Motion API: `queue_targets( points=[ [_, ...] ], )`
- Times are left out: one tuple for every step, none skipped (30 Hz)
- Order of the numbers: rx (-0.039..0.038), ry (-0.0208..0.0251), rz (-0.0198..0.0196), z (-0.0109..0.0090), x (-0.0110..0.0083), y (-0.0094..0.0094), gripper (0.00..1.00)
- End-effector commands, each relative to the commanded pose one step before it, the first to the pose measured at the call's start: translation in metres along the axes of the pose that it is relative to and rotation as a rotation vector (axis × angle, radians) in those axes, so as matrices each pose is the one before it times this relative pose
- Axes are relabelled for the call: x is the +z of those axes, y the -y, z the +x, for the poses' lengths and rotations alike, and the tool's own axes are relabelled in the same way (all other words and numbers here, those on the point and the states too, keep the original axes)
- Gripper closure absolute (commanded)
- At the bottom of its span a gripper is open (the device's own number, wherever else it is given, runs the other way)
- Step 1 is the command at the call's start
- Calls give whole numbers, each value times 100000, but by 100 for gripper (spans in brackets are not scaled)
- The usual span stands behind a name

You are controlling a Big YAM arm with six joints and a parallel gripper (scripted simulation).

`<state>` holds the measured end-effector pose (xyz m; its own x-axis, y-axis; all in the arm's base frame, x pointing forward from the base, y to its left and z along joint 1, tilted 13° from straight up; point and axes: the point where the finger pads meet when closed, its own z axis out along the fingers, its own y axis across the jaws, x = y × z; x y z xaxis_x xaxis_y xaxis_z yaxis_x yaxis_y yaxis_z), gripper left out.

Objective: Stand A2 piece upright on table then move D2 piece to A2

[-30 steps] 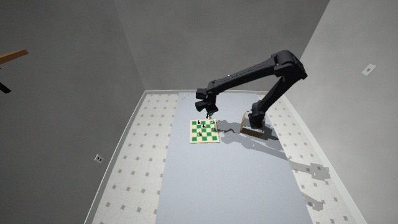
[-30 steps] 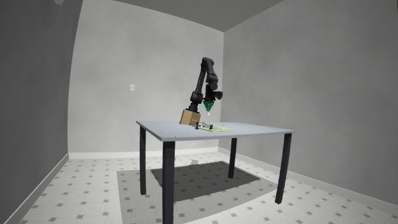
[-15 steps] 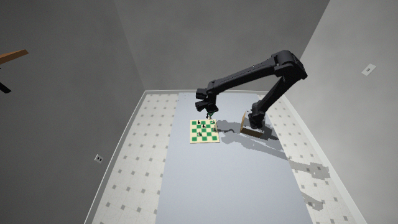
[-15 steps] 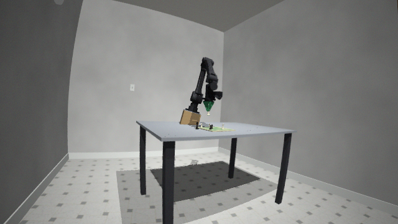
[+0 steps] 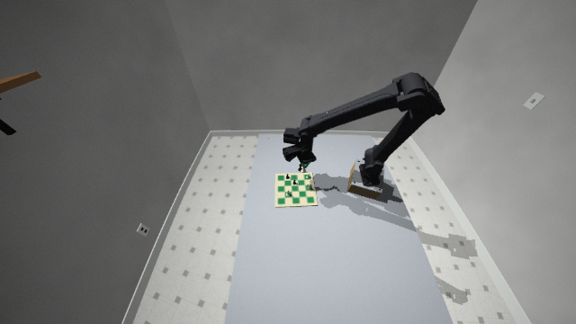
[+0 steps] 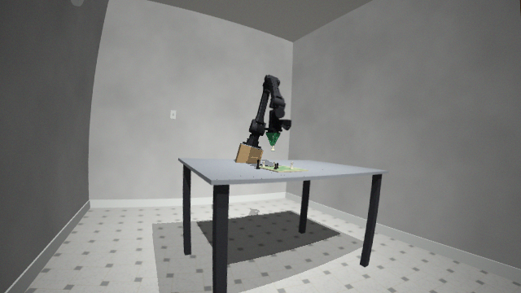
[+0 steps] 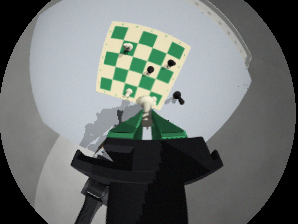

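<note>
Grey table [image 5: 270,252] [image 6: 244,172] [image 7: 60,65] bears the board [image 5: 276,204] [image 6: 299,169] [image 7: 102,75]. Gripper [image 5: 306,165] [image 6: 273,147] [image 7: 147,113], nearly closed, clamps a white piece [image 6: 273,149] [image 7: 147,103] above table level.

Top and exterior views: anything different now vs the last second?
Nothing visibly changed: no shift in the arm, and nothing picked up or let go. The gripper still holds the pale piece above the table. Board hasn't moved.
</note>
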<state>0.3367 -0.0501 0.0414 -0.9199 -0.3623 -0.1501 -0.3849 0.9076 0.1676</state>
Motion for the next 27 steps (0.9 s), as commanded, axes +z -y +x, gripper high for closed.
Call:
queue_targets(
  points=[
    [-1592,5024,3411,-2455,-2122,1431,100],
    [0,0,0,0,0,0,100],
    [0,0,0,0,0,0,100],
    [0,0,0,0,0,0,100],
    [0,0,0,0,0,0,100],
    [0,0,0,0,0,0,100],
    [0,0,0,0,0,0,100],
    [0,0,0,0,0,0,100],
    [0,0,0,0,0,0,100],
    [0,0,0,0,0,0,100],
    [359,58,10,-109,-19,-154,100],
    [0,0,0,0,0,0,100],
    [0,0,0,0,0,0,100],
    [256,550,316,-418,-223,-548,100],
    [1180,547,445,-309,-271,-446,100],
    [2257,-165,-22,-323,-6,-736,100],
    [3106,-179,-78,-400,-13,-1040,100],
    [4105,-1398,-842,296,467,-1550,100],
    [4704,-2176,-970,758,693,-1737,100],
    [4517,-783,-322,153,235,-1552,100],
    [4178,59,-98,-126,-22,-1431,100],
    [3741,59,-124,-8,-23,-1283,100],
    [3063,49,-127,69,-21,-1045,100],
    [2227,34,-107,93,-17,-754,100],
    [1349,19,-71,75,-11,-453,100],
    [577,8,-32,36,-5,-193,100],
    [713,-3014,203,283,943,182,100]
  ],
)
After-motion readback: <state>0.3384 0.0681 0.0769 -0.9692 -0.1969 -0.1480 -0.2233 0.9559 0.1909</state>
